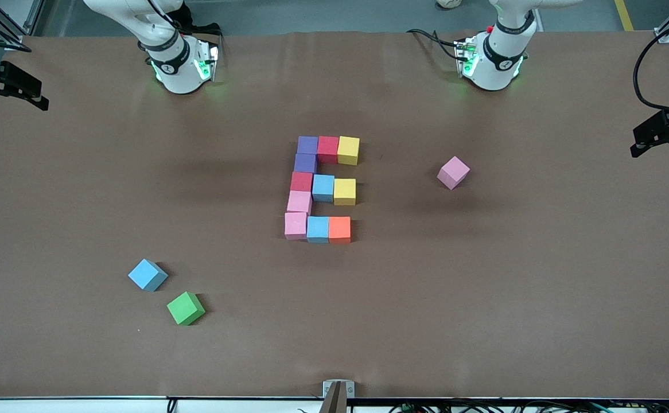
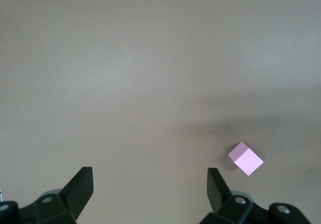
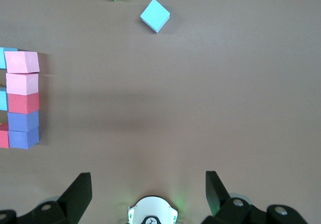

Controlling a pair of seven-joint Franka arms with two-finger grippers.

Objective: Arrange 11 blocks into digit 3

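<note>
The digit 3 [image 1: 321,189] is lying complete mid-tabletop, between both arms. The left gripper [image 2: 149,184] and right gripper [image 3: 148,189] are waiting apart from it, jaws open and holding nothing.

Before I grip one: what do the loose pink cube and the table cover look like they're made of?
Loose pink cube: probably foam, matte; flat colour, no glare, slightly soft edges. Table cover: seems a brown matte sheet, paper or fabric; faint creases, dull surface. Neither is certain by look alone.

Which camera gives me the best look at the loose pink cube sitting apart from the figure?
The front view: the loose pink cube shows whole there, apart from the block figure, toward the left arm's end of the table. The left wrist view also catches it, alone on bare table, beside the open left gripper. The right wrist view does not show it.
</note>
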